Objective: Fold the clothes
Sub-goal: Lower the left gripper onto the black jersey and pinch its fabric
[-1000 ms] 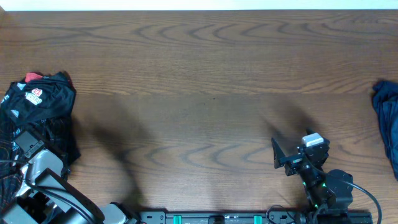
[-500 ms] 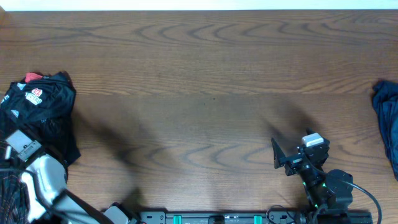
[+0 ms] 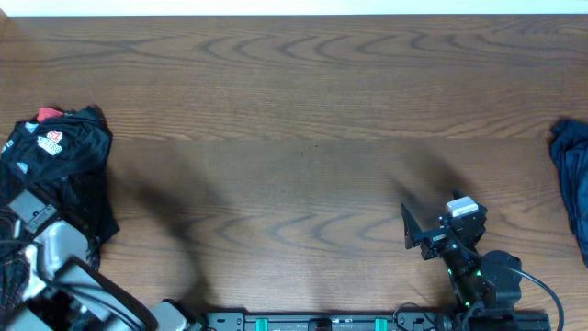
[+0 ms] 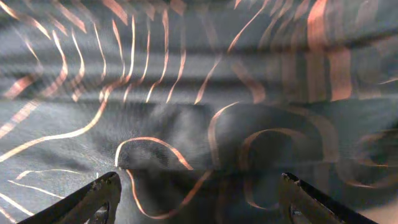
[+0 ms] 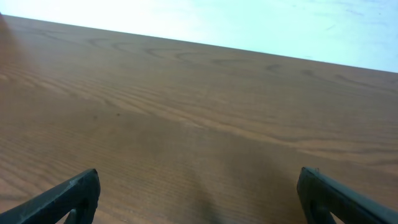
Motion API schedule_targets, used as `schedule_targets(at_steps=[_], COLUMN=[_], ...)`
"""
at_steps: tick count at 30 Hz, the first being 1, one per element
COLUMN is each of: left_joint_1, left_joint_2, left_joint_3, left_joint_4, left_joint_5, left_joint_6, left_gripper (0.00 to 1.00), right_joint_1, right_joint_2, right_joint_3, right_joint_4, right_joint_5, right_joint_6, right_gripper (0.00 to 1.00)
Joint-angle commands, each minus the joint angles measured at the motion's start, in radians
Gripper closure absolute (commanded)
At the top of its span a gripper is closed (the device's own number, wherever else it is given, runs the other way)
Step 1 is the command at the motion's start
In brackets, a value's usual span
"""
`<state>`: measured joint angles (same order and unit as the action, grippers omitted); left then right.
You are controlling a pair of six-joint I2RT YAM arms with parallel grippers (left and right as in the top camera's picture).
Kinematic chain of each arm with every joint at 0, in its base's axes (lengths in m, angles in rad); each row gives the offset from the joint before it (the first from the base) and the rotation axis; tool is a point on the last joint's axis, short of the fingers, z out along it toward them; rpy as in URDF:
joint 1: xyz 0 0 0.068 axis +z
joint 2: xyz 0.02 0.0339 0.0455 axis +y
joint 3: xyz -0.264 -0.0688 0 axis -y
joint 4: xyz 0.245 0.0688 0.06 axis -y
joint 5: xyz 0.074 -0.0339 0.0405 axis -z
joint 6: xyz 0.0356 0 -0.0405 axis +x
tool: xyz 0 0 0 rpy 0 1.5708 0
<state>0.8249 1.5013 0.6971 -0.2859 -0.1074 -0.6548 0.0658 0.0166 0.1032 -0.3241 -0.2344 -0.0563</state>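
Jersey point(image 4: 199, 93) lies close under left claw point(image 4: 196, 183); its tips stand parted

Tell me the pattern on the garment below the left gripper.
The jersey is black with thin orange-red contour lines, clearest in the left wrist view.

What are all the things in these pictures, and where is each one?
jersey: 1, black with orange lines, bunched at the table's left edge
red cloth: 1 bit, red, peeking out at the jersey's far edge
blue cloth: 1, dark blue, right edge, partly out of view
table: 1, brown wood, under everything
left hand: 1, black, open, close over the jersey
right hand: 1, black, open, over bare table, front right
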Motion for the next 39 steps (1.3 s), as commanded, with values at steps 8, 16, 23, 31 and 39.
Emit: schedule_targets(at_steps=[8, 16, 23, 31, 39], left_joint_1=[0.010, 0.013, 0.008, -0.050, -0.158], left_joint_2=[0.077, 0.077, 0.034, -0.196, -0.457], left_joint_3=[0.008, 0.008, 0.008, 0.042, 0.051], left_joint_4=[0.031, 0.034, 0.026, -0.050, -0.119], left_joint_5=[-0.036, -0.041, 0.054, 0.071, 0.070], left_joint_6=[0.007, 0.060, 0.057, 0.053, 0.052], left_gripper=[0.22, 0.94, 0.94, 0.94, 0.94], right_joint_1=[0.010, 0.009, 0.010, 0.010, 0.010], right_joint_2=[-0.008, -0.008, -0.008, -0.008, -0.008], right_joint_3=[-0.004, -0.004, -0.004, -0.004, -0.004], right_joint_4=[0.000, 0.000, 0.000, 0.000, 0.000], right_joint_5=[0.002, 0.002, 0.002, 0.002, 0.002], right_joint_6=[-0.012, -0.012, -0.012, -0.012, -0.012], right_gripper=[0.01, 0.01, 0.01, 0.01, 0.01])
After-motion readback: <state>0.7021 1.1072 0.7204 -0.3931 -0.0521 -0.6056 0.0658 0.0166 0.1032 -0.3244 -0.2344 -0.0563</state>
